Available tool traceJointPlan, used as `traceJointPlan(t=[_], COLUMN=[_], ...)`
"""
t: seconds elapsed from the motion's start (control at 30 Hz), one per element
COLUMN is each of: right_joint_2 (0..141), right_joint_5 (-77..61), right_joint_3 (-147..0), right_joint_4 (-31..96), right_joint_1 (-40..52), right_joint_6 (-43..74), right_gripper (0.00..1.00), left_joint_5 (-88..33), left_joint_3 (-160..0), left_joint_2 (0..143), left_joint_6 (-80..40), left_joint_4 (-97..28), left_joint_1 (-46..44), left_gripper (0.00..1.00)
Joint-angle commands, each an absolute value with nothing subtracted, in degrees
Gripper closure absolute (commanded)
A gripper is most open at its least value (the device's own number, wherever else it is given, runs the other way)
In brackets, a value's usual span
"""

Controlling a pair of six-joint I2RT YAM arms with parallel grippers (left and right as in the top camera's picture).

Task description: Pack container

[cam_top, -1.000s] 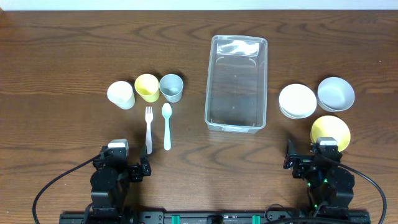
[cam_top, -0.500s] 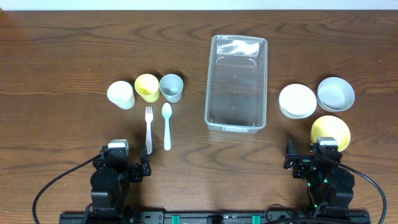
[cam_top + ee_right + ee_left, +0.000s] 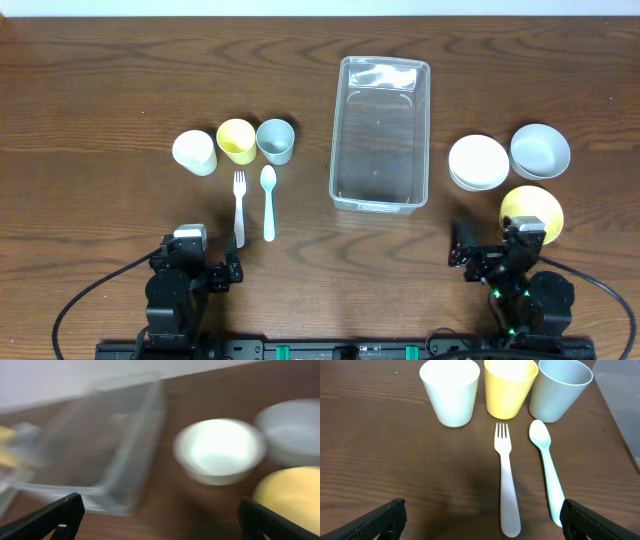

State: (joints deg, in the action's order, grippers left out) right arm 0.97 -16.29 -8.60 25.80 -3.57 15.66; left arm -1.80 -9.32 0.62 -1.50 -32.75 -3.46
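The clear container (image 3: 340,140) stands empty at the table's middle and shows blurred in the right wrist view (image 3: 125,415). White (image 3: 194,153), yellow (image 3: 236,141) and grey (image 3: 275,141) cups stand in a row left of it, with a white fork (image 3: 239,208) and pale spoon (image 3: 268,203) in front. White (image 3: 478,162), grey (image 3: 540,151) and yellow (image 3: 531,211) bowls sit to the right. My left gripper (image 3: 482,522) is open and empty, low near the fork handle (image 3: 509,500). My right gripper (image 3: 160,520) is open and empty near the front edge.
The cups (image 3: 450,390) stand close together ahead of the left gripper. The yellow bowl (image 3: 290,495) lies just right of the right gripper, the white bowl (image 3: 220,450) ahead of it. Bare wooden table (image 3: 120,80) lies around.
The right arm has swung slightly left; its wrist view is motion-blurred. The left arm and all objects have not moved.
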Motion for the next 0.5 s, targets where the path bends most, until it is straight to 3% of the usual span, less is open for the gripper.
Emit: traceJointPlan(t=[0.0,0.27,0.47], right_joint_2=[0.64,1.34,13.87], right_joint_5=[-25.56,-23.62,-17.37], right_joint_3=[-8.60,-10.39,-23.18], right_joint_4=[24.36,20.91,28.05], right_joint_1=[-3.25,-3.46,-3.46], right_joint_6=[31.18,31.92,21.58], right_gripper=[0.01,0.01,0.01], left_joint_5=[-2.39,-2.39,-2.39], left_joint_3=[-8.62,-8.62,-8.62], left_joint_2=[0.23,0.23,0.23], left_joint_6=[-1.56,-1.56,-1.56], left_joint_4=[-32.51,-32.51,-32.51], left_joint_1=[-3.18,-3.18,-3.18], left_gripper=[0.02,0.02,0.02])
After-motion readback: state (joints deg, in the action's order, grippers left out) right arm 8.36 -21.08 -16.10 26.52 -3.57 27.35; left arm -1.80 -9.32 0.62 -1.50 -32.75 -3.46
